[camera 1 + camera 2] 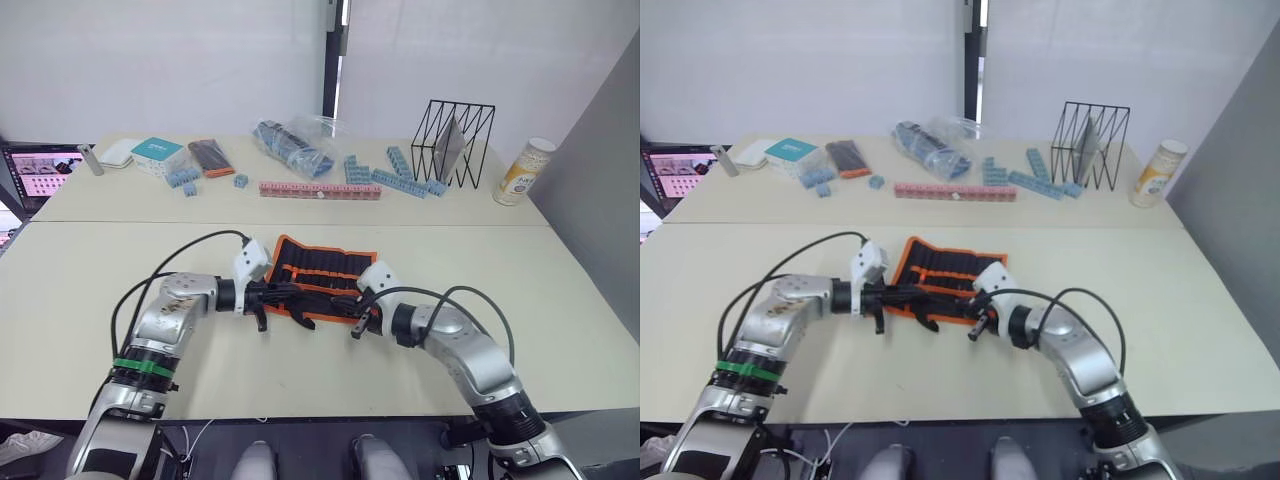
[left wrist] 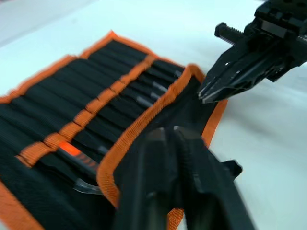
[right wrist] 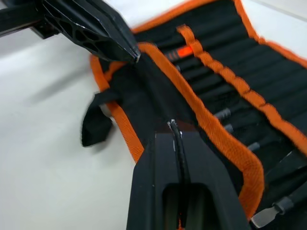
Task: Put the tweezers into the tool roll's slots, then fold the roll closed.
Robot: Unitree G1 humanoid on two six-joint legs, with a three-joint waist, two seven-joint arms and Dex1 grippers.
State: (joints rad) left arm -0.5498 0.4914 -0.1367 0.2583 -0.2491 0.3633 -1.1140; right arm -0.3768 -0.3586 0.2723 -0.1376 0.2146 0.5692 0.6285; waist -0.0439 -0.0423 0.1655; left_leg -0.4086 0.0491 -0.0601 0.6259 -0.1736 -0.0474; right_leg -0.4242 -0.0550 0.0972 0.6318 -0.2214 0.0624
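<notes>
Both the left gripper [image 2: 165,139] and right gripper [image 3: 173,125] are clamped on the tool roll [image 1: 325,270]'s near flap mid-surface; uneven pull risks tweezers [image 2: 144,100] sliding from slots [image 2: 103,117].

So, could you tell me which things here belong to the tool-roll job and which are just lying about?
Job: tool roll, tweezers in its slots, left gripper and right gripper at its near flap.

Lying about: wire rack, blue blocks, pink block strip, plastic bag, canister.
</notes>
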